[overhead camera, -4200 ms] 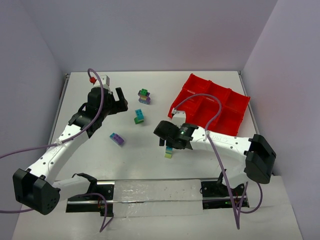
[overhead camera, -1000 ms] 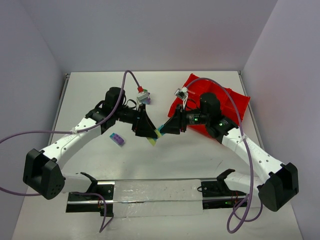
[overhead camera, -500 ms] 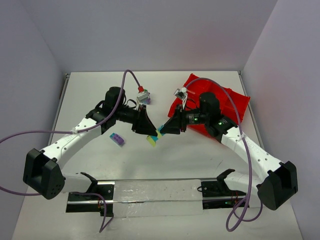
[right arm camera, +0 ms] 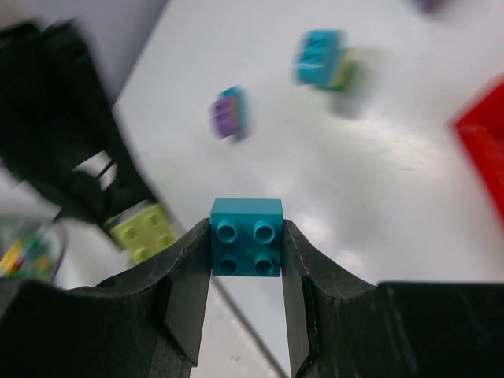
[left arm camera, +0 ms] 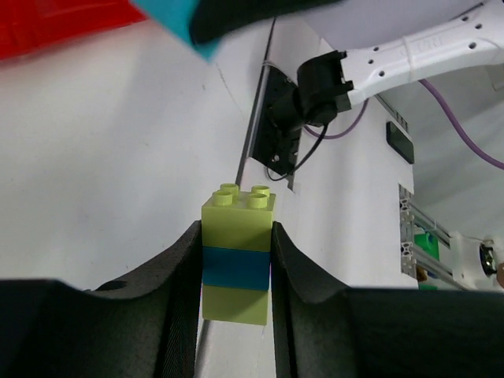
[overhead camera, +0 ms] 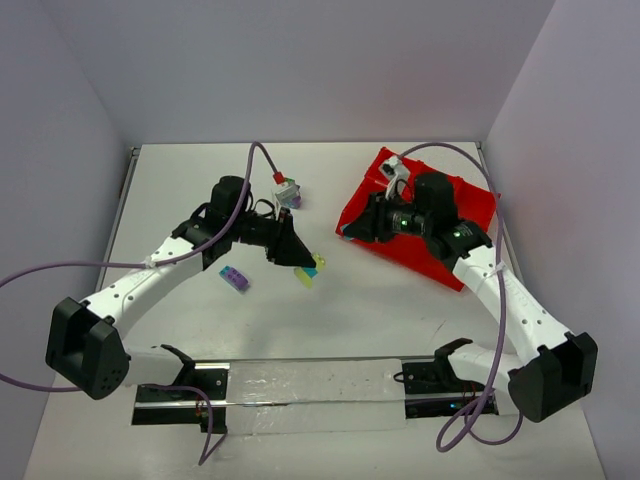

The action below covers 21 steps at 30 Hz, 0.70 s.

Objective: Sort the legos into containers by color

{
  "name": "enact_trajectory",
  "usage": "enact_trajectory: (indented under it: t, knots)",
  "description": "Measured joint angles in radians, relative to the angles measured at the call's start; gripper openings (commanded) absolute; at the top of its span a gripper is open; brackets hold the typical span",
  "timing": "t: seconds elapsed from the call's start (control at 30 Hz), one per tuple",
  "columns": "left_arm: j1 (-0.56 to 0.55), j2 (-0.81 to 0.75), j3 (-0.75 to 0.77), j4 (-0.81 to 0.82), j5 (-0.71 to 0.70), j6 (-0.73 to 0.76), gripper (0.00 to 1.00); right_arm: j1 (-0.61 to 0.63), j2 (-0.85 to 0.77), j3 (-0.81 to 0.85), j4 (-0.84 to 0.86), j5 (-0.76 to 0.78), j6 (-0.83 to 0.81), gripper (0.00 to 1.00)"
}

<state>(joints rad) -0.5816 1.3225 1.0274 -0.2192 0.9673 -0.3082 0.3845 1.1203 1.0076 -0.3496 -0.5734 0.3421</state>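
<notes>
My left gripper [overhead camera: 303, 262] is shut on a small stack of legos [left arm camera: 236, 260], yellow-green with a blue layer, held above the table's middle [overhead camera: 308, 270]. My right gripper [overhead camera: 349, 230] is shut on a single teal lego [right arm camera: 246, 236] and hangs at the left edge of the red tray of containers [overhead camera: 475, 210]. In the left wrist view that teal lego [left arm camera: 185, 20] shows at the top, beside the tray [left arm camera: 55, 20]. The right wrist view shows the yellow-green stack [right arm camera: 146, 232] apart from it at lower left.
A purple and teal lego [overhead camera: 233, 278] lies left of the middle. A multicolour clump [overhead camera: 288, 196] sits behind the left wrist, partly hidden. The right wrist view shows a teal and green lego [right arm camera: 323, 59] and the purple one [right arm camera: 228, 114] on the table.
The left gripper closed on the yellow-green stack. The right gripper pulled away to the right with the teal lego, from beside the left gripper to the tray's edge.
</notes>
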Motion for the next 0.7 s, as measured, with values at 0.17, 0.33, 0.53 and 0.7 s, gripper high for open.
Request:
enact_trajectory:
  t: [0.17, 0.33, 0.53, 0.7]
  knots:
    - [0.006, -0.015, 0.000, -0.001, -0.114, -0.027, 0.00, -0.041, 0.008, 0.014, -0.077, 0.383, 0.024, 0.00]
    - [0.024, -0.044, 0.000, 0.002, -0.226, -0.061, 0.00, -0.045, 0.073, 0.015, -0.093, 0.612, 0.046, 0.02]
    - [0.033, -0.073, 0.000, 0.008, -0.333, -0.103, 0.00, -0.045, 0.278, 0.111, -0.084, 0.726, 0.049, 0.09]
    - [0.035, -0.082, -0.001, 0.015, -0.369, -0.126, 0.00, -0.045, 0.429, 0.210, -0.078, 0.766, 0.037, 0.17]
